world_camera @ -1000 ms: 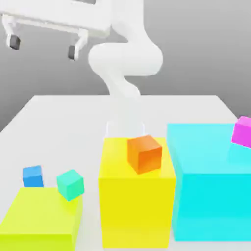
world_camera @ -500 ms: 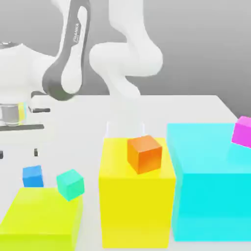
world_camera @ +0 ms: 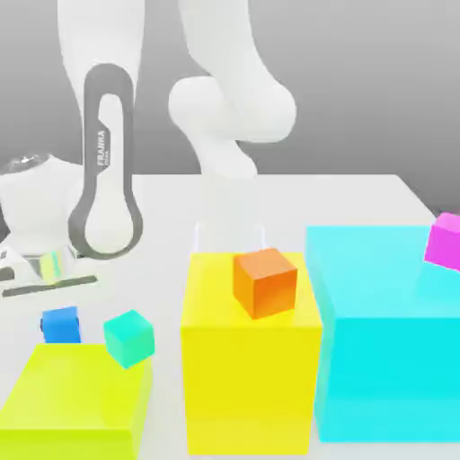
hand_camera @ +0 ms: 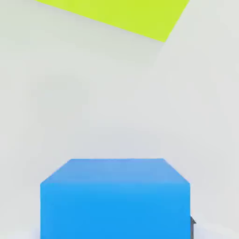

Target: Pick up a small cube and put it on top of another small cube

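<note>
One small blue cube point(hand_camera: 115, 198) lies under the gripper (whose grip state I cannot tell).

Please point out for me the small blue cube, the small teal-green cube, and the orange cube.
small blue cube point(world_camera: 60, 324): exterior view, on its front face.
small teal-green cube point(world_camera: 128, 338): exterior view, on the middle of the cube.
orange cube point(world_camera: 265, 283): exterior view, on the middle, near its front edge.

Small cubes, four: blue point(world_camera: 60, 324), teal-green point(world_camera: 128, 338), orange point(world_camera: 265, 282), magenta point(world_camera: 444, 241). Big blocks, three: lime point(world_camera: 76, 404), yellow point(world_camera: 252, 377), cyan point(world_camera: 386, 341). Robot arm point(world_camera: 229, 108), one.
</note>
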